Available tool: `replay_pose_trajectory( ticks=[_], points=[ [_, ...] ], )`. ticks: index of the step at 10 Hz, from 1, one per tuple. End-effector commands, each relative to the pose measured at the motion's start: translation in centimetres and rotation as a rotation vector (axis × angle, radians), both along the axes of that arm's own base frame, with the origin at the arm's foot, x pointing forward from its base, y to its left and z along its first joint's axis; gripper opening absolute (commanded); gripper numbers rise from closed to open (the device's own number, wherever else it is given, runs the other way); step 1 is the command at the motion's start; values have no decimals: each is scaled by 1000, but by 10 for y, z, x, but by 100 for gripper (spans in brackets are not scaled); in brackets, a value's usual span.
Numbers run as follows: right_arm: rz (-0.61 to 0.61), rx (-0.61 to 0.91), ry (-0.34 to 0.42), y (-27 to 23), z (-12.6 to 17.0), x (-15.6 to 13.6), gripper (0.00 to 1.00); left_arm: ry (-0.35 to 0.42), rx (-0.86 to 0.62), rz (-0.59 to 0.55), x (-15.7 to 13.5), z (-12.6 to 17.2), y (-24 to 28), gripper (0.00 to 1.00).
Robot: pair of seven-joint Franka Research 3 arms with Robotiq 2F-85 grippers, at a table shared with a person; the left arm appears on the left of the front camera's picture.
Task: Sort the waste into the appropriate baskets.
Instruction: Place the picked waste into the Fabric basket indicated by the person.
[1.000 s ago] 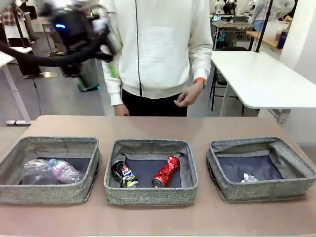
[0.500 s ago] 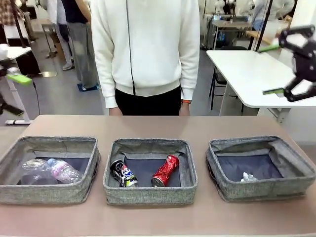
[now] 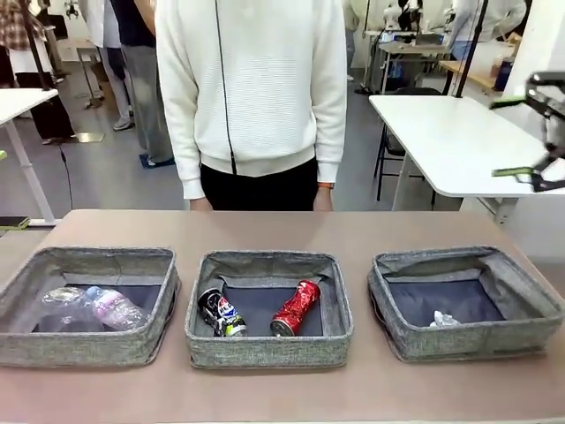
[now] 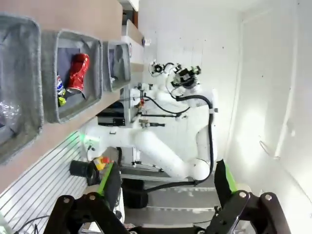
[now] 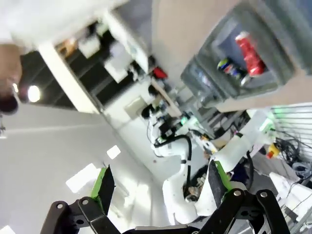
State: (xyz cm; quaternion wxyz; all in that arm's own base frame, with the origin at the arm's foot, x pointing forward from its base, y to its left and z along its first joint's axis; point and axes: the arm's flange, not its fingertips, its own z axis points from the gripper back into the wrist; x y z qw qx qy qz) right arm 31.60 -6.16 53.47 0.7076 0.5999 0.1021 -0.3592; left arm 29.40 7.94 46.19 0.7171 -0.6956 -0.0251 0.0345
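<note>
Both my left gripper [image 4: 165, 187] and right gripper [image 5: 158, 183] hang open, holding nothing. The crushed red can [image 3: 297, 307], dented and glossy, lies tilted toward one o'clock in the middle basket [image 3: 267, 352], at three o'clock from the crushed dark blue-black can [image 3: 221, 313].

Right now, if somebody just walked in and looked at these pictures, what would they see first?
Three grey baskets in a row on the table: the middle basket holds a crushed red can beside a crushed dark can. The left basket has a small clear bottle and a clear cup, the right basket a white paper wad. A person in a white top stands right behind the table.
</note>
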Motion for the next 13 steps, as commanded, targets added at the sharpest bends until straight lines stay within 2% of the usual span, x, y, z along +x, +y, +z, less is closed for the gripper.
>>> replay_pose_trajectory(
  ticks=[1,2,3,13],
  points=[
    [-74,-14,-22,-38,-16,-28,100,20,-10,-87,21,2,-15,100],
    [-111,-21,-101,-53,-20,-45,100,0,0,0,0,0,0,100],
    [-50,-6,12,-27,-14,-14,100,0,0,0,0,0,0,100],
    [-50,-6,12,-27,-14,-14,100,0,0,0,0,0,0,100]
  ],
)
